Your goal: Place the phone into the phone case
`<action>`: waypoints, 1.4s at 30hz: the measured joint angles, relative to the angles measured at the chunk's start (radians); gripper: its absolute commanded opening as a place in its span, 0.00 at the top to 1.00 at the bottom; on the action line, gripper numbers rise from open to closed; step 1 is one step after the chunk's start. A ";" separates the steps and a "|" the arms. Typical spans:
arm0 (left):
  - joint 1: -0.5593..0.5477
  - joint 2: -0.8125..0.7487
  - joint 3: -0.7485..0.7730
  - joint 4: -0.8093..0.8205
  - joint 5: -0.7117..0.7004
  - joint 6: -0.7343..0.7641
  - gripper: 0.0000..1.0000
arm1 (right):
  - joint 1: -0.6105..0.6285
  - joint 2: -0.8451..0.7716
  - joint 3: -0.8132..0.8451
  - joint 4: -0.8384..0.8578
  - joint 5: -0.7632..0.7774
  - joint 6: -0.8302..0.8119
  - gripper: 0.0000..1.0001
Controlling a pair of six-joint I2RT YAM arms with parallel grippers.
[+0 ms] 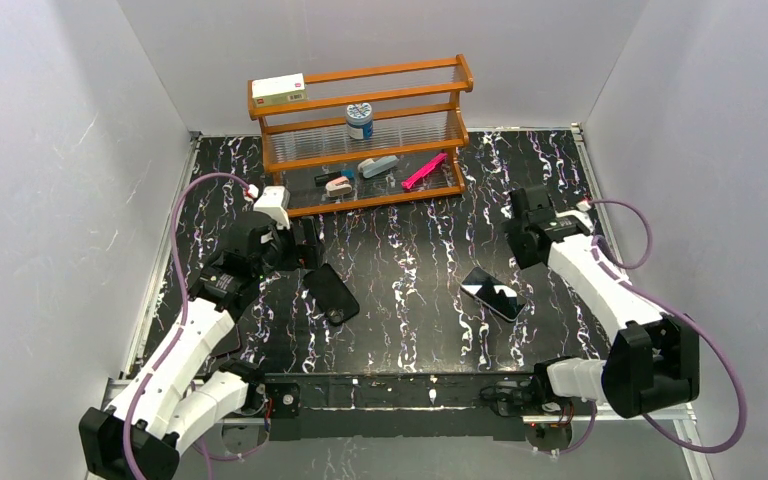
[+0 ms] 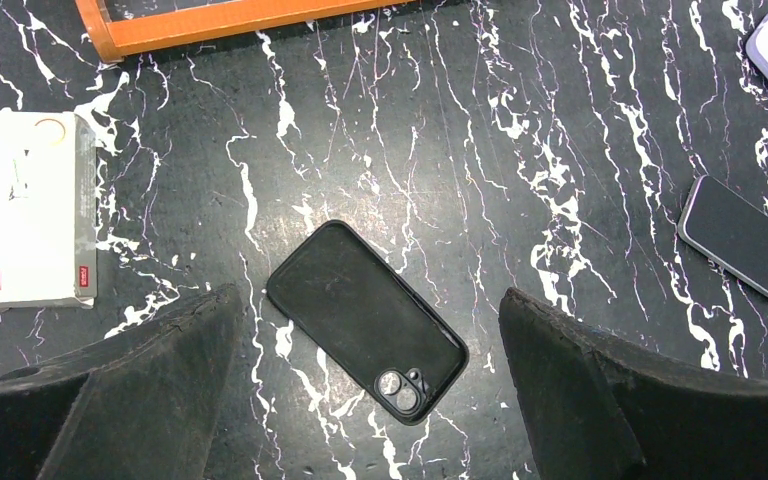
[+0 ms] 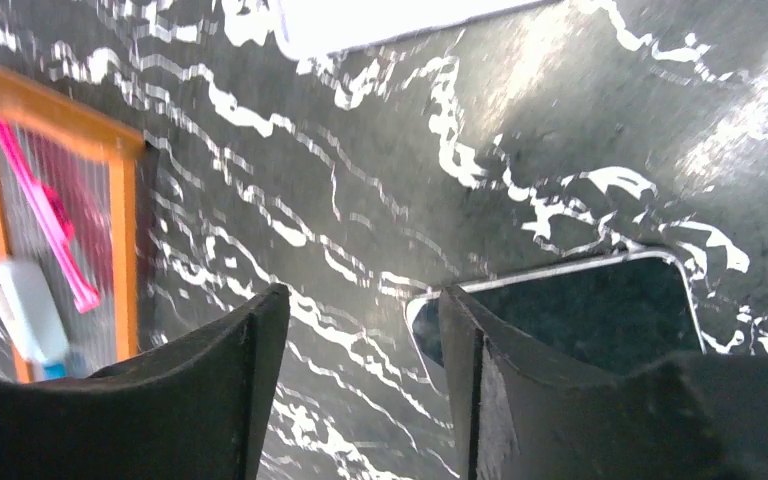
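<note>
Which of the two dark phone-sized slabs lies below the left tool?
The phone case: matte black with a camera cutout; the pale-rimmed glossy phone sits farther right.

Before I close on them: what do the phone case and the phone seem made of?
The phone case: matte black, no glare, raised lip round the edge; probably soft rubbery plastic, though stiffness can't be judged. The phone: glossy dark face that mirrors light, likely glass, with a thin pale rim, metal or painted plastic.
</note>
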 measured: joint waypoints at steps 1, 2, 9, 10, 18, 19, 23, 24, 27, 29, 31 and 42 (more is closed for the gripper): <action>0.000 -0.002 0.000 0.000 0.000 0.002 0.02 | -0.031 0.008 0.000 0.002 -0.002 0.008 0.40; 0.000 -0.005 0.000 0.000 0.000 0.002 0.02 | -0.062 0.015 0.000 0.008 -0.005 0.013 0.43; 0.000 -0.014 0.000 0.000 0.000 0.009 0.02 | -0.227 0.077 -0.001 0.064 -0.032 0.057 0.58; 0.000 -0.015 0.000 0.000 0.000 0.009 0.02 | -0.242 0.097 0.000 0.066 -0.034 0.066 0.59; -0.001 -0.029 0.000 0.000 0.000 0.011 0.02 | -0.318 0.266 0.040 0.062 -0.052 0.140 0.59; -0.001 -0.029 0.000 0.000 0.000 0.012 0.02 | -0.325 0.277 0.045 0.064 -0.055 0.148 0.59; -0.005 -0.029 0.000 0.000 0.000 0.017 0.02 | -0.363 0.319 0.050 0.091 -0.064 0.167 0.59; -0.007 -0.029 0.000 0.000 0.001 0.018 0.02 | -0.374 0.333 0.053 0.095 -0.071 0.172 0.59; -0.011 -0.029 0.000 -0.002 0.000 0.020 0.02 | -0.399 0.385 0.069 0.105 -0.089 0.187 0.59; -0.012 -0.027 0.000 -0.003 0.000 0.023 0.02 | -0.414 0.417 0.082 0.097 -0.114 0.198 0.59; -0.013 -0.027 0.000 -0.006 0.000 0.024 0.02 | -0.418 0.422 0.093 0.090 -0.119 0.202 0.59; -0.020 -0.028 0.000 -0.021 -0.005 0.029 0.02 | -0.438 0.432 0.108 0.065 -0.168 0.223 0.57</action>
